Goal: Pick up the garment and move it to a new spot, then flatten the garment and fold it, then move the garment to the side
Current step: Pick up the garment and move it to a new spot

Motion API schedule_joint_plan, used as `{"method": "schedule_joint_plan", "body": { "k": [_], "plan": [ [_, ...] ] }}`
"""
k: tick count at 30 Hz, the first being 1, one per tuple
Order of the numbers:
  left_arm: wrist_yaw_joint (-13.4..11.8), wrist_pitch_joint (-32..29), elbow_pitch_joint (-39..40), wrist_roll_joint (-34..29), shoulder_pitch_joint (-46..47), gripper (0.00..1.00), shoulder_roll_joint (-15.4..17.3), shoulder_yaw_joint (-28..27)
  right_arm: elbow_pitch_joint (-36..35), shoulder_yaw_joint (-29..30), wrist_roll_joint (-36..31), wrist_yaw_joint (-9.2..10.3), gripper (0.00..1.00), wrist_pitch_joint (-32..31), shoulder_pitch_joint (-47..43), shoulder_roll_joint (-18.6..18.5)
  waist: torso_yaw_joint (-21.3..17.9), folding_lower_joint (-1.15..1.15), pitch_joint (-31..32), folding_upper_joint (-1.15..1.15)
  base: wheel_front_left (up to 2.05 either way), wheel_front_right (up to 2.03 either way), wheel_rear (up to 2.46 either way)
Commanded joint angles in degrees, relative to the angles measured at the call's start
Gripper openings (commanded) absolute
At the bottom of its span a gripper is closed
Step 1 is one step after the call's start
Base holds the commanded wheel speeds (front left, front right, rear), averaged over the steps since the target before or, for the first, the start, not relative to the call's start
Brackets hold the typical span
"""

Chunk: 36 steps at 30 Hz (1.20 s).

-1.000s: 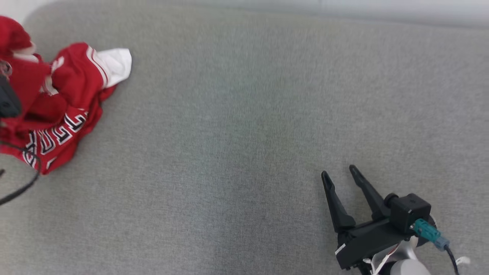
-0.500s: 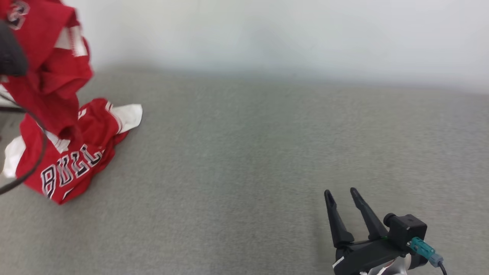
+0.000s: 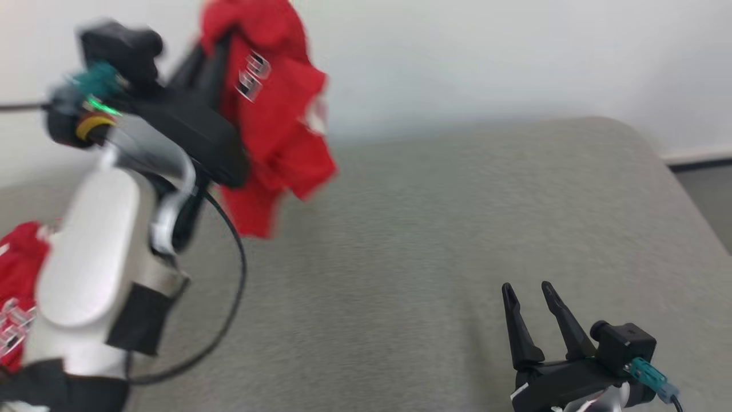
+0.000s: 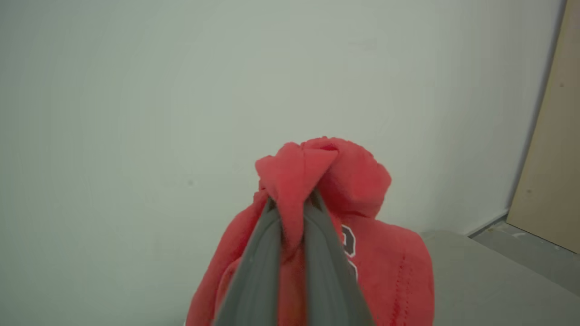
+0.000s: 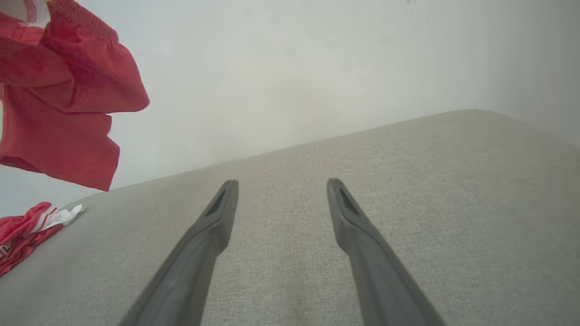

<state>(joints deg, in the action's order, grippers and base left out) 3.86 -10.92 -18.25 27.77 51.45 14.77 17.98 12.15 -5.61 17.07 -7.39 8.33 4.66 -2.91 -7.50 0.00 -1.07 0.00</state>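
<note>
A red garment (image 3: pixel 274 114) with white-and-black markings hangs in the air above the grey padded surface (image 3: pixel 429 229), left of centre in the head view. My left gripper (image 3: pixel 214 46) is raised and shut on its top fold. In the left wrist view the red garment (image 4: pixel 362 181) is bunched over the fingers of the left gripper (image 4: pixel 292 203). The right wrist view has the red garment (image 5: pixel 59 104) dangling at the upper left. My right gripper (image 3: pixel 526 289) rests low at the lower right, open and holding nothing; the right gripper (image 5: pixel 282 184) points across bare grey fabric.
A second red cloth with white trim (image 3: pixel 17 269) lies on the surface at the far left, partly behind my left forearm (image 3: pixel 91 257); the second red cloth (image 5: pixel 22 226) is low at the left. A pale wall (image 3: pixel 486 57) backs the surface. Dark floor (image 3: pixel 703 189) lies past its right edge.
The head camera has tilted up and turned. My left gripper has lifted the red garment off the pile and swung it up and rightward; the right gripper has stayed open and low.
</note>
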Motion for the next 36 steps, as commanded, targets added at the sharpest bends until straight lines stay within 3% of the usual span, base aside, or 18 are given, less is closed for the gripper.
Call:
{"method": "schedule_joint_plan", "body": {
  "k": [1,9,16,17,18,24,26,36],
  "plan": [
    [-0.41,0.54,0.54,-0.45,-1.64,0.00,-0.51,0.59,-0.25,-0.13,-0.27,-0.19,1.00,-0.25,0.22,0.02,-8.55,0.00,-0.94,0.00,0.00,0.00,0.00],
    [-0.40,2.42,-1.53,0.88,-9.08,0.00,-4.70,4.11,-1.31,-0.86,0.81,-0.19,1.00,-0.14,0.82,0.05,-15.36,0.00,-4.94,0.00,0.00,0.00,0.00],
    [0.43,4.53,-12.79,-0.11,-14.12,0.03,-7.19,8.46,-0.24,-2.36,2.40,-0.19,1.00,1.23,1.86,0.07,-16.51,0.00,-7.62,0.00,0.00,0.00,0.00],
    [0.68,4.82,-14.52,0.38,-14.45,0.95,-7.74,8.66,0.04,-2.47,2.51,-0.19,1.00,1.37,2.09,0.04,-16.29,0.00,-7.69,0.00,0.00,0.00,0.00],
    [0.72,5.23,-16.00,0.70,-14.71,1.00,-8.25,8.85,0.26,-2.42,2.57,-0.19,1.00,1.41,2.29,0.01,-15.92,0.00,-7.65,0.00,0.00,0.00,0.00],
    [0.77,11.51,-19.90,2.12,-15.15,1.00,-9.21,7.98,1.32,-1.58,1.94,-0.19,1.00,1.83,1.97,0.01,-11.69,0.00,-6.10,0.00,0.00,0.00,0.00],
    [1.21,15.07,-19.79,2.56,-15.76,1.00,-9.23,7.32,1.64,-0.68,1.21,-0.19,1.00,1.51,1.08,0.03,-8.45,0.00,-4.55,0.00,0.00,0.00,0.00],
    [3.13,25.70,-10.01,7.40,-23.76,1.00,-5.69,1.98,1.06,1.35,0.61,-0.19,1.00,0.78,-1.51,-0.04,-0.62,0.00,0.63,0.00,0.00,0.00,0.00]
  ]
}}
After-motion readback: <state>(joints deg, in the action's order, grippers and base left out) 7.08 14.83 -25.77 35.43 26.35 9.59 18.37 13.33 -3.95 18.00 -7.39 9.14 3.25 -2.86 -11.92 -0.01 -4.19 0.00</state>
